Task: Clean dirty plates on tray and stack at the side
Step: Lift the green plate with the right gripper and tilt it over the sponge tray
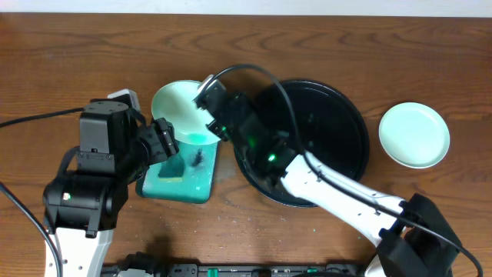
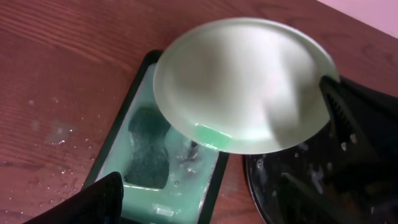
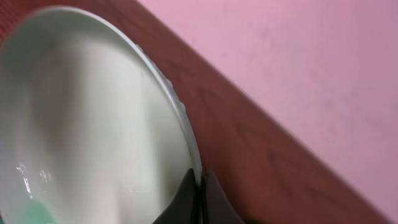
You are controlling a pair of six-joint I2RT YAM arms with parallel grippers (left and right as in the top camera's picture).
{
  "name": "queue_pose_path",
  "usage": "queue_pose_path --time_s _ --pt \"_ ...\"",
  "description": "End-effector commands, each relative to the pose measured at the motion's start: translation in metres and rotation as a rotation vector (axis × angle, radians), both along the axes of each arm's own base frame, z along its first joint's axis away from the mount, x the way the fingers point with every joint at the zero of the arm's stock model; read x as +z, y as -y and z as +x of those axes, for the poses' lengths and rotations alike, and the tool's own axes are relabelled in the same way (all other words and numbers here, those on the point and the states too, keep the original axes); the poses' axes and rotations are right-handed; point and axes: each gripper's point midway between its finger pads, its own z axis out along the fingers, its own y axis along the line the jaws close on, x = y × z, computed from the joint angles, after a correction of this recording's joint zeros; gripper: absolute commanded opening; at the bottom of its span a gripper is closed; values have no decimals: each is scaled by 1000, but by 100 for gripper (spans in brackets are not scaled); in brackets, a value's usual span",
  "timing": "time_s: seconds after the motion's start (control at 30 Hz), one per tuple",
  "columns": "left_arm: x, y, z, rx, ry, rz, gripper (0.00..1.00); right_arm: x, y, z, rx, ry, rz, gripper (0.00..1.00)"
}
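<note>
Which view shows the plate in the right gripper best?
Left wrist: nearly the whole plate is in frame, with only its right rim cut off. Overhead has it partly hidden behind the right gripper. Right wrist shows only a blurred close-up of part of it.

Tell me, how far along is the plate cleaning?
One mint plate sits beside the tray, seemingly done. The right tool holds a second plate by its rim over the green basin; the left tool is open. Wiping and stacking likely remain; no third plate shows.

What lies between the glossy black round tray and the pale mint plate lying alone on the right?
Overhead view: only bare brown wooden table between the black tray and that mint plate.
</note>
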Motion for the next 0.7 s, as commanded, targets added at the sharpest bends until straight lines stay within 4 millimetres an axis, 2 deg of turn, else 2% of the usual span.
queue_pose_path --time_s 0.0,0.23,0.67 --pt "3 0 2 -7 3 5 79 23 5 -2 -97 135 -87 1" --pt "1 0 2 -7 -2 5 79 49 0 -15 -157 259 -126 1" --pt "1 0 2 -7 -3 5 80 51 1 -21 -183 275 -145 1"
